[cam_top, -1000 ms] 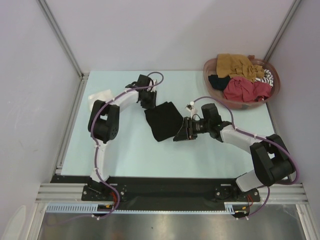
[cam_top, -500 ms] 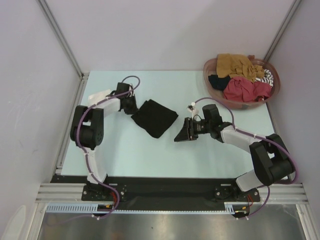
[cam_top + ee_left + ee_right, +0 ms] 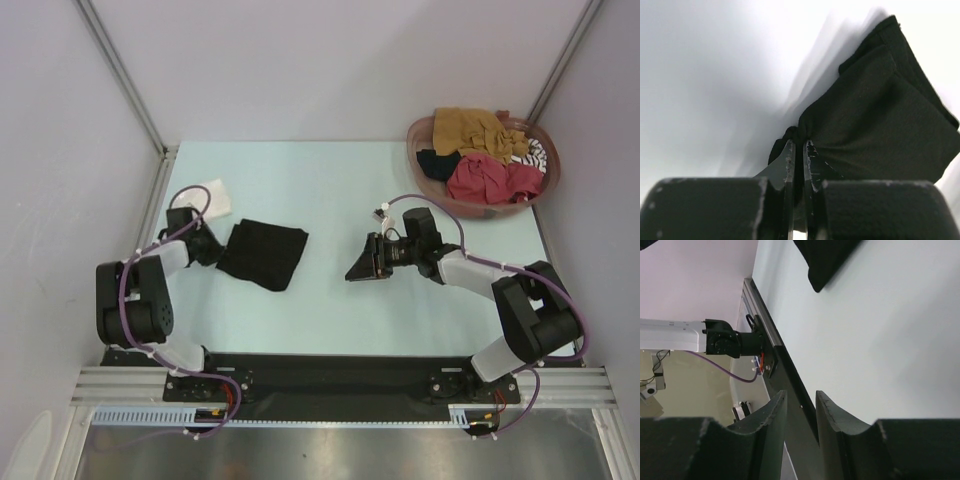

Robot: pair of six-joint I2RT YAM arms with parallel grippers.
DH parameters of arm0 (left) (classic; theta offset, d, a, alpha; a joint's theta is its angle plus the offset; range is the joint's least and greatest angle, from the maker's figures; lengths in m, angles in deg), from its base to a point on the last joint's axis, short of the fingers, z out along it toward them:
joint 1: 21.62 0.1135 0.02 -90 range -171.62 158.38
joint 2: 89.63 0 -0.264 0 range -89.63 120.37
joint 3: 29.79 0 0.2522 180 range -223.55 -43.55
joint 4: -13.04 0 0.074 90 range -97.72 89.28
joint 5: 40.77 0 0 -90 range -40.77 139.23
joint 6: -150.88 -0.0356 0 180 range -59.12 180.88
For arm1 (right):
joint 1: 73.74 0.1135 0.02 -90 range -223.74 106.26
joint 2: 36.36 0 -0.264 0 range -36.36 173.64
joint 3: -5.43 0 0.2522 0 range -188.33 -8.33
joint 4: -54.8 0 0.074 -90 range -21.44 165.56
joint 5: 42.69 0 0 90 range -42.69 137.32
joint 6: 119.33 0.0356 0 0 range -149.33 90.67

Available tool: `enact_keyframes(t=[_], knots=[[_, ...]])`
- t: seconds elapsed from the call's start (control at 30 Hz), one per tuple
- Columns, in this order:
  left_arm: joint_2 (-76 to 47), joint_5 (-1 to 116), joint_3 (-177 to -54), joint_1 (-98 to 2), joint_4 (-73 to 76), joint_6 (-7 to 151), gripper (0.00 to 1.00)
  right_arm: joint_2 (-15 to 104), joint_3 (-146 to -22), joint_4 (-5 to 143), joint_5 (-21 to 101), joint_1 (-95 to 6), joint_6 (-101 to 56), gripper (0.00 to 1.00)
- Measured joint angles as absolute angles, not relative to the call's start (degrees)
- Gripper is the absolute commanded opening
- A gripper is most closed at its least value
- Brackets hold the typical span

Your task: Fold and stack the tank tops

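Note:
A folded black tank top point(image 3: 262, 253) lies on the pale table at the left. My left gripper point(image 3: 207, 246) is shut on its left edge. In the left wrist view the jaws point(image 3: 799, 142) pinch a bunched corner of that black cloth point(image 3: 880, 110). A folded white tank top point(image 3: 207, 197) lies just behind the left gripper. My right gripper point(image 3: 358, 266) hovers mid-table, open, with nothing between its fingers point(image 3: 772, 412). The black top's corner point(image 3: 827, 257) shows at the top of the right wrist view. Mustard point(image 3: 470, 127), red point(image 3: 490, 178) and striped point(image 3: 537, 152) tops sit in the basket.
The round reddish-brown basket point(image 3: 414, 140) stands at the back right corner. Grey walls close in the table on the left, back and right. The black front rail point(image 3: 790, 385) and the left arm's base point(image 3: 725, 340) show in the right wrist view.
The left gripper shut on the black tank top and dragged it left, close to the white one. The left arm swung to the table's left side. The right gripper barely moved.

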State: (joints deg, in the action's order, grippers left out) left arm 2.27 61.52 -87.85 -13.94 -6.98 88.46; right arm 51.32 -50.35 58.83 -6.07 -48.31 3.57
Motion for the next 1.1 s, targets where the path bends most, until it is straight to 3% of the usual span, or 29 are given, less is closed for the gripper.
enact_keyframes(t=[0.4,0.5,0.53,0.57,0.9,0.93,1.0,1.1], knots=[[0.52,56.73,-87.43,3.55,-8.60,89.51,0.03,51.03,-49.24,56.86,-5.94,-48.22,5.52,0.35],[1.03,56.34,-88.06,5.67,-8.75,89.44,0.46,51.03,-49.13,56.49,-5.96,-48.20,5.91,0.35],[1.09,56.21,-88.15,5.91,-8.68,89.44,0.65,51.03,-49.06,56.25,-5.96,-48.20,6.09,0.35],[0.96,56.65,-88.13,6.04,-8.27,89.70,0.70,51.03,-49.02,56.07,-5.98,-48.20,6.28,0.35],[-11.56,49.35,-84.04,6.74,-11.79,92.76,0.72,51.03,-48.06,53.73,-6.14,-48.20,7.66,0.35],[-13.12,48.47,-84.06,6.74,-12.03,93.33,0.77,51.03,-48.06,53.56,-6.11,-48.20,7.75,0.35],[-16.72,46.75,-84.28,6.74,-12.71,94.45,0.98,51.03,-48.04,53.45,-6.14,-48.20,7.77,0.35],[-18.95,45.70,-86.53,6.63,-13.93,96.33,1.00,51.03,-48.04,53.38,-6.11,-48.20,7.77,0.35]])
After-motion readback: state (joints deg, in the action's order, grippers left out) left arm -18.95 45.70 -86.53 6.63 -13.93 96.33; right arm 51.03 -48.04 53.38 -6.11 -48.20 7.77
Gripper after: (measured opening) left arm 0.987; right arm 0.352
